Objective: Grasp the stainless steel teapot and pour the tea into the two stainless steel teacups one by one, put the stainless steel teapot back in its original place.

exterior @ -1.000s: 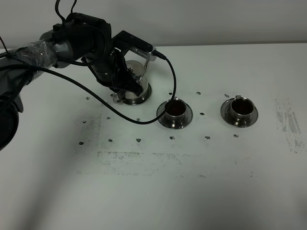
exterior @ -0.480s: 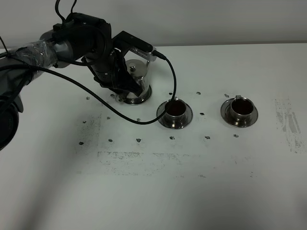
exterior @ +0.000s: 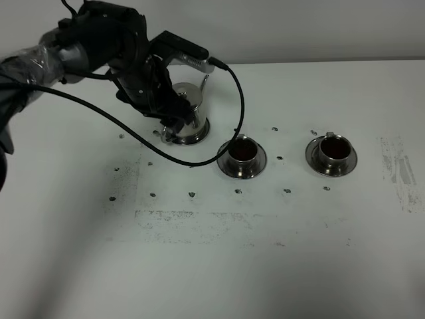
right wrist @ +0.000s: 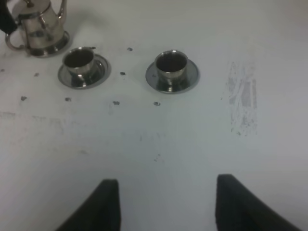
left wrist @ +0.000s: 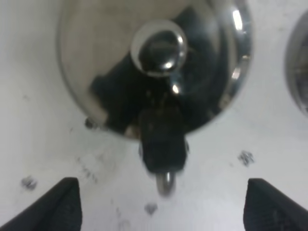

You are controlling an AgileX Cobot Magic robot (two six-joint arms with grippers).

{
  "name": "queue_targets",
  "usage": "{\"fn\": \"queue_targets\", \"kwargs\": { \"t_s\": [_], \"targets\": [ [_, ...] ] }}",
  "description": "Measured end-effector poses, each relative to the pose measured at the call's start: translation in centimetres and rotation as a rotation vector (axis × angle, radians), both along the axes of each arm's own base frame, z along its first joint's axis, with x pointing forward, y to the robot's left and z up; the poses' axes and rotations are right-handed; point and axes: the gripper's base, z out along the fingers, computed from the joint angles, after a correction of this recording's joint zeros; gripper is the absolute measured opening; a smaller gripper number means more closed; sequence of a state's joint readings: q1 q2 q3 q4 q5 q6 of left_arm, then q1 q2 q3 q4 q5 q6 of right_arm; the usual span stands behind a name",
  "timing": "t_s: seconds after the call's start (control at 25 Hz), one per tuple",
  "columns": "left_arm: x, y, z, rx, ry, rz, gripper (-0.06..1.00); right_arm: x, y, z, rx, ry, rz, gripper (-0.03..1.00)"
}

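The teapot (exterior: 188, 118) stands upright on the surface (exterior: 265, 252), directly below our left end effector (left wrist: 161, 204), whose fingers (left wrist: 60, 204) are spread wide on either side of the loop handle (left wrist: 162, 149) and hold nothing. Beyond the pot, on its spout side, sit the two cups (exterior: 243, 150) (exterior: 334, 147), each on its saucer and each showing dark tea (right wrist: 78, 58), so we judge the pouring done and the pot set back. To finish well we lift straight up, keeping both fingers clear of handle and lid knob (left wrist: 159, 47) so the pot is not nudged or tipped. Our right end effector (right wrist: 163, 204) hangs well away, open and empty.
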State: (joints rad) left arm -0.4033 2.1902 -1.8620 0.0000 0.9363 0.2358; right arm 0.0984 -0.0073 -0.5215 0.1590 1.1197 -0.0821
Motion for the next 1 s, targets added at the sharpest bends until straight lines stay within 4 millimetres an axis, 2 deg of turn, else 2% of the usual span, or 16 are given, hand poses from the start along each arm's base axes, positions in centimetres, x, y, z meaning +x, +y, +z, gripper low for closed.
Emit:
{"fn": "queue_targets", "kwargs": {
  "t_s": [0.04,0.32,0.4,0.48,0.68,0.76,0.92,1.0],
  "targets": [
    [-0.3,0.1,1.2,-0.004,-0.009,0.000,0.68,0.0,0.0,0.0,0.000,0.000,0.000,0.43],
    [-4.6,2.0,12.7,-0.080,-0.187,0.000,0.68,0.0,0.0,0.0,0.000,0.000,0.000,0.43],
    [-5.9,2.5,15.1,-0.098,-0.229,0.000,0.68,0.0,0.0,0.0,0.000,0.000,0.000,0.43],
    [-7.3,3.2,16.6,-0.092,-0.211,0.007,0.68,0.0,0.0,0.0,0.000,0.000,0.000,0.43],
    [-9.4,5.4,19.0,-0.118,-0.181,0.136,0.68,0.0,0.0,0.0,0.003,0.000,0.002,0.43],
    [-9.6,6.2,19.2,-0.121,-0.179,0.169,0.68,0.0,0.0,0.0,0.004,0.000,0.003,0.43],
    [-10.7,8.4,17.0,-0.109,-0.087,0.238,0.68,0.0,0.1,0.0,0.006,0.001,0.004,0.43],
    [-12.1,10.1,15.5,-0.086,-0.030,0.284,0.68,0.0,0.1,0.0,0.007,0.001,0.005,0.43]
  ]
}}
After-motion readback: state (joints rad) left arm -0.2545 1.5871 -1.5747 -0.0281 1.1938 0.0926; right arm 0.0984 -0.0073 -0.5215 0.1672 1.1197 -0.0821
